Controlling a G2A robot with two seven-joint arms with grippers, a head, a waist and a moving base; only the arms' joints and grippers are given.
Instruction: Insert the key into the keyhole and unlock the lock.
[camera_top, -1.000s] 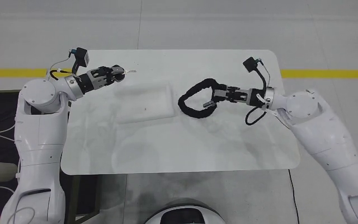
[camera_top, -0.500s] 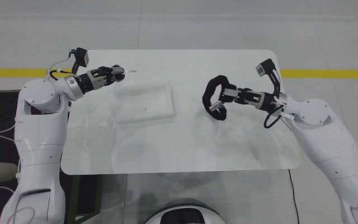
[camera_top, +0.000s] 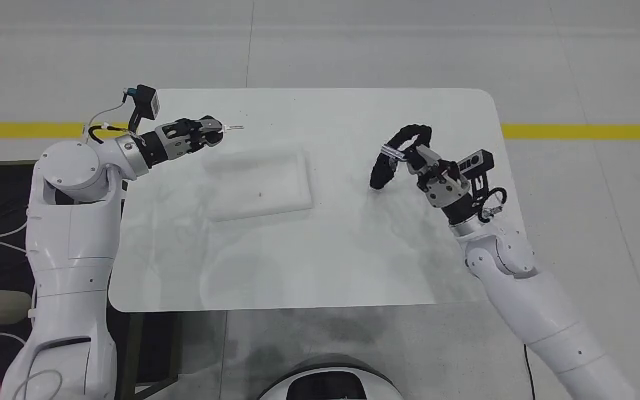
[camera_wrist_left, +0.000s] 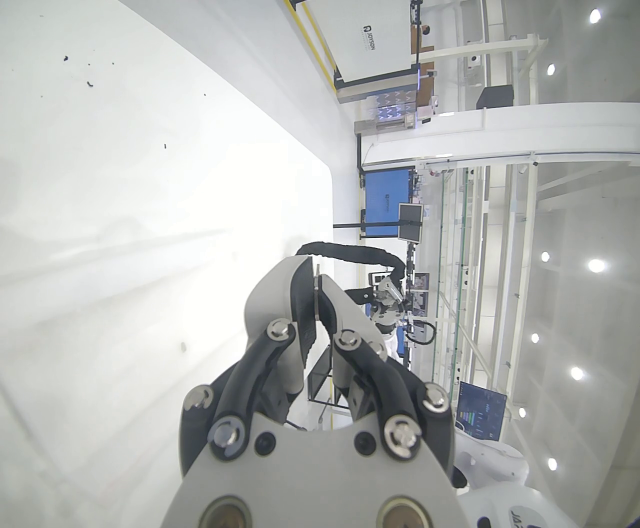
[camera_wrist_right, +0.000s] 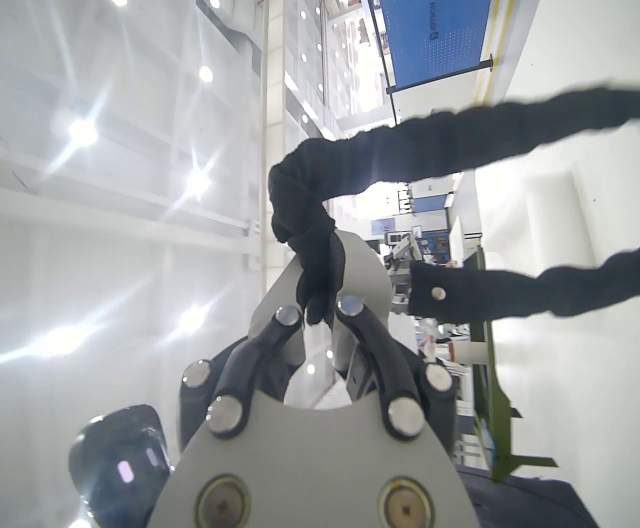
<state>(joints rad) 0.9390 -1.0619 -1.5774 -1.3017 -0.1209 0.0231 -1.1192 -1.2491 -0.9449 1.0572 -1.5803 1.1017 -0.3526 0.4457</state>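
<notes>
**Two-handed key-and-lock set-up, seen from above and from both wrists.** At 10 o'clock on the worktop (camera_top: 330, 260) my left gripper (camera_wrist_left: 317, 300) has its jaws closed on the key (camera_top: 233, 128). The key is a thin metal sliver pinched flat between the pads, with its free end pointing toward 3 o'clock. At 2 o'clock my right gripper (camera_wrist_right: 320, 300) has its jaws clamped on the black cloth sleeve of the cable lock (camera_top: 381, 168). The lock is held up off the surface, its loop arching away from the jaws. Key and lock are well apart, with a white pad (camera_top: 258, 185) lying between them, toward 9 o'clock from the centre. I cannot make out the keyhole. I judge the key light, stiff and slick; a firm pinch on its broad head, leaving the blade bare, should stop it pivoting when it meets resistance. The lock I judge heavier and floppy, its cable springy and its sleeve liable to bunch or slide over the core. A hold on fabric therefore gives little to push against, and the rigid lock body beside the keyhole would be the better place to grip.
</notes>
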